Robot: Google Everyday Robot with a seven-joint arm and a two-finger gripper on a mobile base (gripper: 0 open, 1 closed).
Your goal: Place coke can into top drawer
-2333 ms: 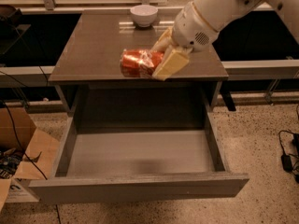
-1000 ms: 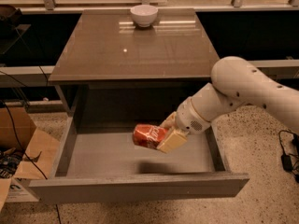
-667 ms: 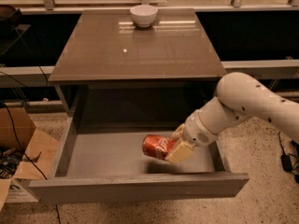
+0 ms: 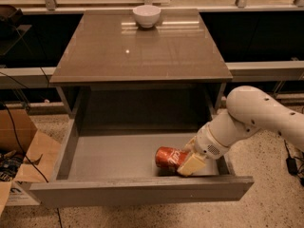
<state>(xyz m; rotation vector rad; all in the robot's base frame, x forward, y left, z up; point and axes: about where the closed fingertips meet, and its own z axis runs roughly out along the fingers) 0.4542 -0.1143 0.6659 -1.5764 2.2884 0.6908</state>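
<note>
The coke can (image 4: 168, 157) is now down inside the top drawer (image 4: 114, 156), lying on its side in the right front part, close behind the front panel. A moment earlier it hangs a little higher and further left over the drawer floor, and before that it is up at the counter (image 4: 142, 46) edge. The descent is therefore all but finished. A dark shadow sits right under the can, so it looks to be on the floor or only just above it, though I cannot tell whether it actually touches.

The gripper (image 4: 187, 161) sits at the can's right end, low in the drawer and near the right wall. Its cream fingers (image 4: 192, 165) are opening around the can, so the can is being released rather than held. The white arm (image 4: 256, 115) reaches in from the right, over the drawer's right wall.

For the task this means the carrying is done and the letting go is under way. The fingers have to finish spreading, and the gripper has to lift out without dragging the can or knocking the drawer wall. Lying on its side, the can may roll a little once free.

At the back of the counter stands a white bowl (image 4: 146, 15), well apart from all this. A cardboard box (image 4: 23, 146) sits on the floor to the left.
</note>
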